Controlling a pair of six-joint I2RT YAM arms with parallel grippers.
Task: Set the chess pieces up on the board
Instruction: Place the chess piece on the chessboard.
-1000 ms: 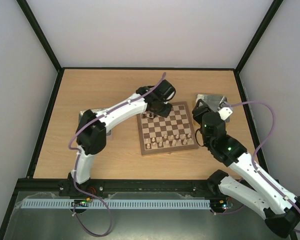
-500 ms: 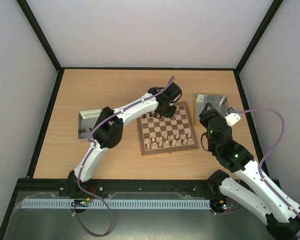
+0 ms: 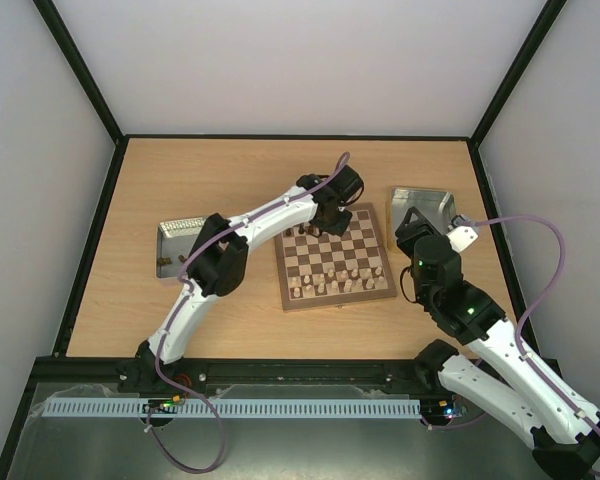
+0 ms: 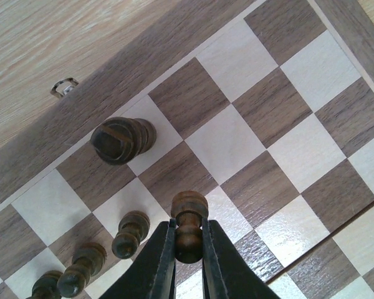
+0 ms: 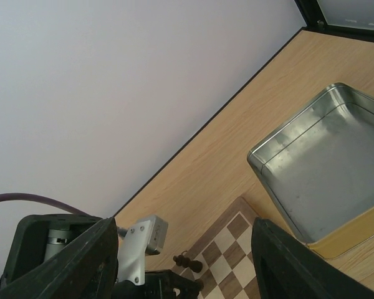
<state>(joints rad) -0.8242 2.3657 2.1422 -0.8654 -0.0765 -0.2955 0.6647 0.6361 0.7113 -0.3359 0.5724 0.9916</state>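
table (image 3: 230,170): light wood-grain top, oak tone, grain running left to right. black frame rails (image 3: 84,70) edge the top and rise from the far corners. back wall (image 3: 300,60): plain pale panel, faint lilac cast, matte. left wall (image 3: 30,200) and right wall (image 3: 570,120): same pale panels. near edge: grey metal shelf (image 3: 310,450) carrying a white perforated strip (image 3: 280,408). light even and diffuse; shadows on the wood soft and short.
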